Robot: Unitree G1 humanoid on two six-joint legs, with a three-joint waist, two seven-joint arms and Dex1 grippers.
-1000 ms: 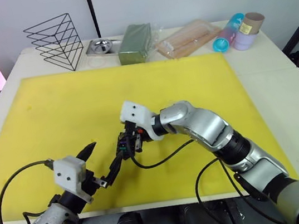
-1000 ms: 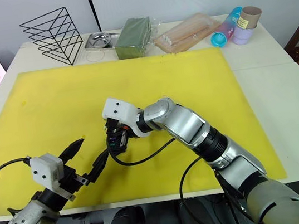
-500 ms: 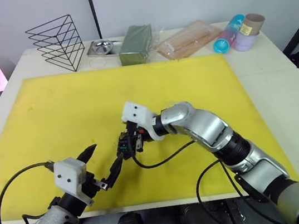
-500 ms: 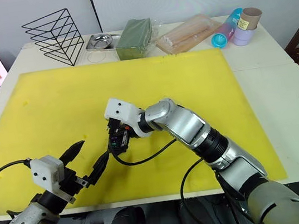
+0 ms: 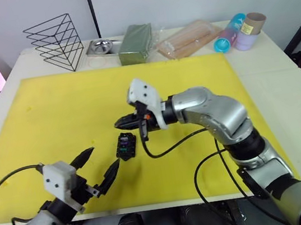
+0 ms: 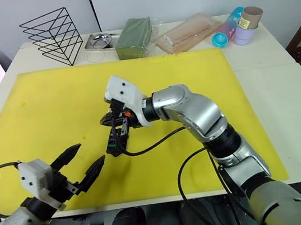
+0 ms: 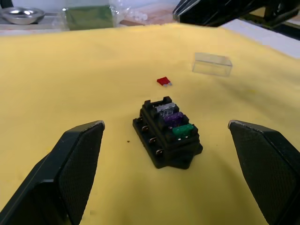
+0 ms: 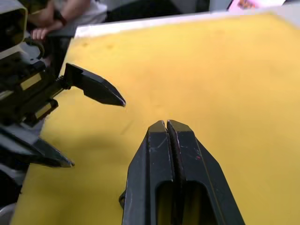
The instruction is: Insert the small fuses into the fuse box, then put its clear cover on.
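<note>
resting on soft yellow foam (image 7: 70, 93), ribbed black fuse box (image 7: 167, 132) (three fuses (image 7: 171, 119) seated)

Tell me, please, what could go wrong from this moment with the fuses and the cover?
The red fuse lies loose on the mat, apart from the fuse box; it is tiny and may slip when pinched. The box stands free, so pushing a fuse in might shove or tip it. The clear cover is hard to see on the yellow mat and could be knocked away.

A yellow mat (image 5: 54, 115) covers my tabletop (image 5: 299, 84). On the mat, ahead of my left hand (image 5: 97, 165), sit the fuse box (image 7: 167, 132), red fuse (image 7: 163, 81) and clear cover (image 7: 212, 64).
</note>
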